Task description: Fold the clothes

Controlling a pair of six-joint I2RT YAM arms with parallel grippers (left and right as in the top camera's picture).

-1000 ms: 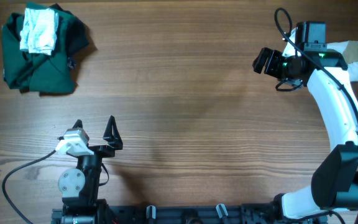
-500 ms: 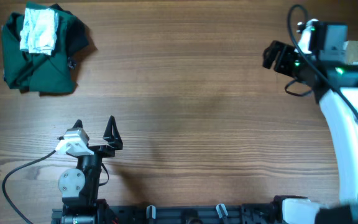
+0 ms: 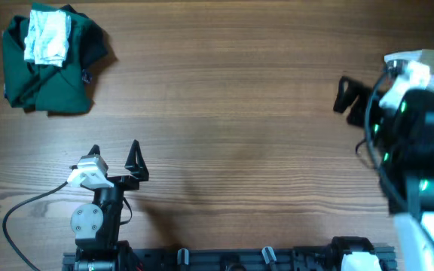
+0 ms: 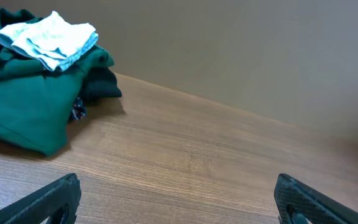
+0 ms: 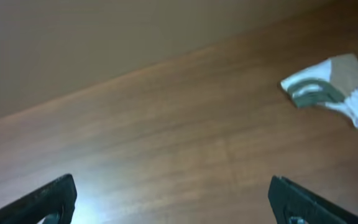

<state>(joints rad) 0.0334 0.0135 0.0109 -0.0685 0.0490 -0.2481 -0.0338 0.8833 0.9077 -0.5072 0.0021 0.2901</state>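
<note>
- Sitting in the far-left corner of the counter (image 3: 224, 113): green garment (image 3: 47, 83), bunched in a loose heap.
- Striped piece (image 3: 47, 36) is lying on top of the green garment, roughly folded, toward its far side.
- L wrist cam is showing the same pair at upper left: striped piece (image 4: 48, 38) touching and resting over the green garment (image 4: 23, 102).
- Olive piece (image 3: 430, 59) is lying at the far-right edge, partly hidden overhead by the R arm (image 3: 409, 143).
- R wrist cam is showing the olive piece (image 5: 334, 87) flat on the wood, crumpled a bit, at the right of the view.
- L claw (image 3: 114, 150) is sitting near the front-left by its base, jaws spread wide, gripping nothing, well apart from the green garment.
- R claw (image 5: 169, 193) is standing wide too, nothing btwn its fingers, looking over bare wood w/ the olive piece well apart from both tips.
</note>
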